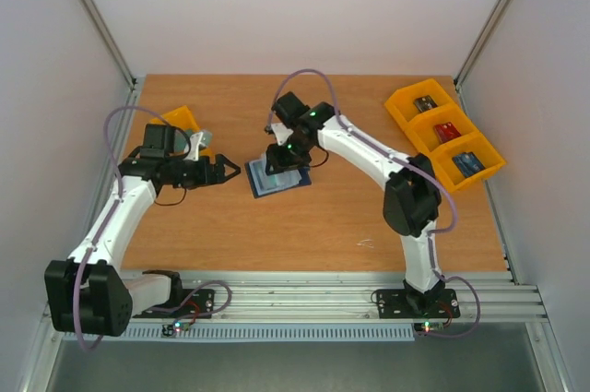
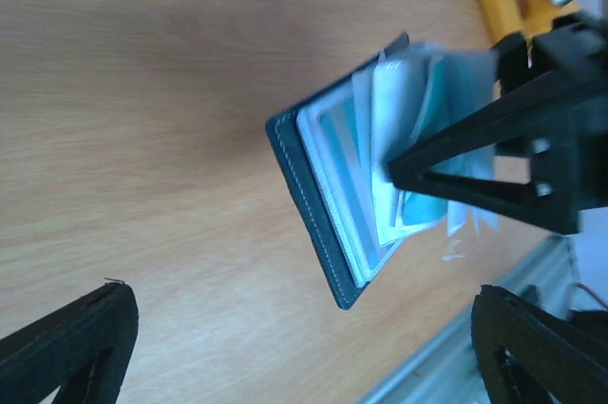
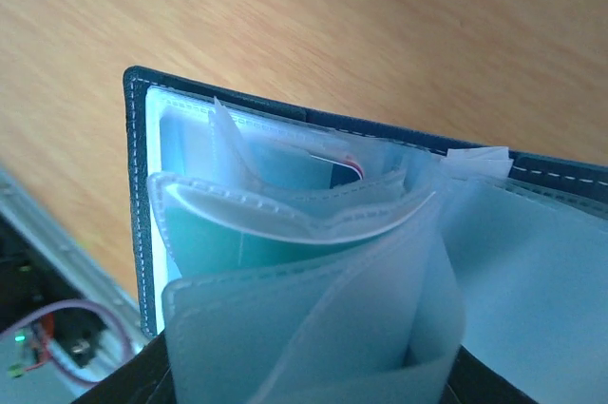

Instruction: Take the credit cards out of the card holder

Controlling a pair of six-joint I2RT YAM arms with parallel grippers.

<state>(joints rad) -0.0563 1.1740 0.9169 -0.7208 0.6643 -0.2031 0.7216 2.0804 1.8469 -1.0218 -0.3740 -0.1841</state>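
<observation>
Above the table (image 1: 369,217), near its middle, the holder (image 1: 293,180) hangs open. Over it the right gripper (image 1: 279,160) has its jaws narrowed on a bunch of sleeves (image 3: 313,328). Just beside, the left gripper (image 1: 227,171) hovers spread wide and empty. The sleeves look soft, slick and floppy; the cards (image 3: 209,244) thin, stiff and light. Best to pinch 1 card by its edge with the holder pinned flat.

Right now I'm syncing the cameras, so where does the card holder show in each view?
Top external: the card holder hangs above mid-table, at the right end effector.
Left wrist: right of centre, open.
Right wrist: fills the lower frame, sleeves fanned.
Shared landmark: the wooden table.
</observation>
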